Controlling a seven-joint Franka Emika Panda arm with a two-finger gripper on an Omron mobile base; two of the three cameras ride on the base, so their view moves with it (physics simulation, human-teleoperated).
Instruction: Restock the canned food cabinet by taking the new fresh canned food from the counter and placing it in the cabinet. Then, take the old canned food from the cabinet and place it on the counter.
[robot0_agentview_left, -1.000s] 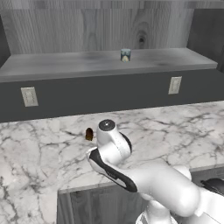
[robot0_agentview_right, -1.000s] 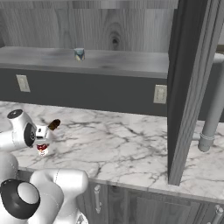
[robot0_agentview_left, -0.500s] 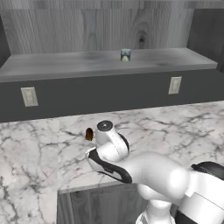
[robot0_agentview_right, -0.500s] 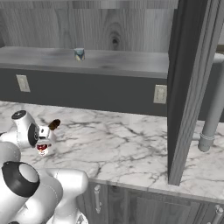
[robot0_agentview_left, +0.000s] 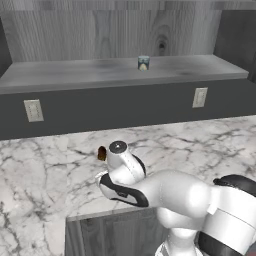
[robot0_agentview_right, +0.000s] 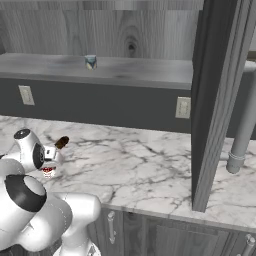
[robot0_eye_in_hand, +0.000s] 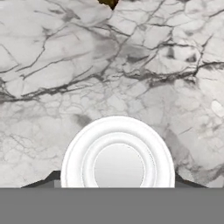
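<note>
The new fresh canned food (robot0_eye_in_hand: 118, 166) stands upright on the white marble counter (robot0_eye_in_hand: 65, 65), its silver lid seen from straight above. My gripper (robot0_eye_in_hand: 118, 185) hangs over it, and a dark fingertip (robot0_eye_in_hand: 51, 179) presses against each side of the can. From the right base view the can's red band (robot0_agentview_right: 48, 172) shows just under my hand (robot0_agentview_right: 37, 155). The old canned food (robot0_agentview_left: 144, 63), a blue-grey can (robot0_agentview_right: 90, 61), sits on the cabinet's (robot0_agentview_left: 75, 72) grey shelf, far behind and above the hand.
A tiny dark brown object (robot0_agentview_left: 102, 153) lies on the counter (robot0_agentview_right: 140, 165) just beyond the hand. Wall outlets (robot0_agentview_left: 200, 97) sit on the dark front below the shelf. A dark upright panel (robot0_agentview_right: 215, 100) and a grey pipe (robot0_agentview_right: 242, 135) stand at the right.
The jaws have drawn in from wide open onto the red-and-white can. The arm's elbow has swung while the hand stayed over the can.
</note>
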